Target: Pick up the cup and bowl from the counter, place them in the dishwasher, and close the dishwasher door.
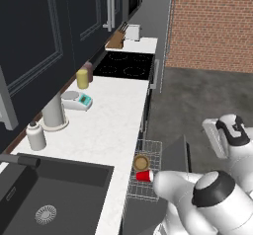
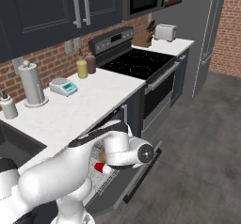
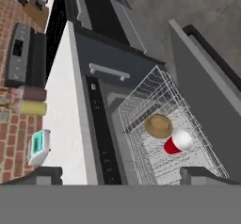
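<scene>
Two rounded pieces, red tapered cup [image 3: 177, 143] and wooden bowl [image 3: 158, 125], lie in grey wire rack [image 3: 141, 100]; pincer [image 3: 120, 176] spread.

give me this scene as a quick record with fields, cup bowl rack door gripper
cup: red, lying on its side in the wire rack
bowl: tan, in the rack, right beside the cup
rack: pulled out of the dishwasher
dishwasher door: open
gripper: open, holding nothing, out in front of the dishwasher
left to do: close the door

Wood-look bowl [image 3: 158, 125], grey wire rack [image 3: 141, 100]
</scene>
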### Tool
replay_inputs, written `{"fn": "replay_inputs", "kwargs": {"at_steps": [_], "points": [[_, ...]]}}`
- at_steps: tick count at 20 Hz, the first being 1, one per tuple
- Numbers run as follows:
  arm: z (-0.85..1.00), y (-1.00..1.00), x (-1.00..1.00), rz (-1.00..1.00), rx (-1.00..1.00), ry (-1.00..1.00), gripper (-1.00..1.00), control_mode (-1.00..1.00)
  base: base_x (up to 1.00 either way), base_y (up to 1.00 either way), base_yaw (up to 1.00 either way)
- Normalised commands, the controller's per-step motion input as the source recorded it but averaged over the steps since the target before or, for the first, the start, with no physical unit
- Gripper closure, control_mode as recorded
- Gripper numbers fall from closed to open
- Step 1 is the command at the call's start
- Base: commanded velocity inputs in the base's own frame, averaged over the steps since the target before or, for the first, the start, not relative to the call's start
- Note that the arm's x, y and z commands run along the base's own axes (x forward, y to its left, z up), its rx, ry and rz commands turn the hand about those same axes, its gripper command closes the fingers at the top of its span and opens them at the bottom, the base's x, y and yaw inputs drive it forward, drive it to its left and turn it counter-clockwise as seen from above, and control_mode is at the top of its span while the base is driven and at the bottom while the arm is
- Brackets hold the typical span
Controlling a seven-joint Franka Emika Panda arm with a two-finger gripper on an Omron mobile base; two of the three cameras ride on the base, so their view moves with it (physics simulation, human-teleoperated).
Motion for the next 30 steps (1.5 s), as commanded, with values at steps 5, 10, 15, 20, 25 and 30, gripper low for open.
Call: {"fn": "replay_inputs", "kwargs": {"at_steps": [5,10,15,20,25,30], "points": [[-0.49,-0.93,-0.47,0.0,0.4,0.0,-1.0,-1.0,0.0,0.0,0.0],[-0.84,-0.77,-0.18,0.0,0.45,0.0,-1.0,-1.0,0.0,0.0,0.0],[-0.85,-0.57,-0.03,0.01,0.46,-0.01,-1.0,-1.0,0.0,0.0,0.0],[-0.67,-0.19,0.1,0.07,0.33,-0.04,-1.0,-1.0,0.0,0.0,0.0],[-0.65,-0.08,0.3,0.08,0.16,-0.03,-1.0,-1.0,0.0,0.0,0.0],[-0.65,-0.03,0.48,0.07,0.07,-0.06,-1.0,-1.0,0.0,0.0,0.0]]}}
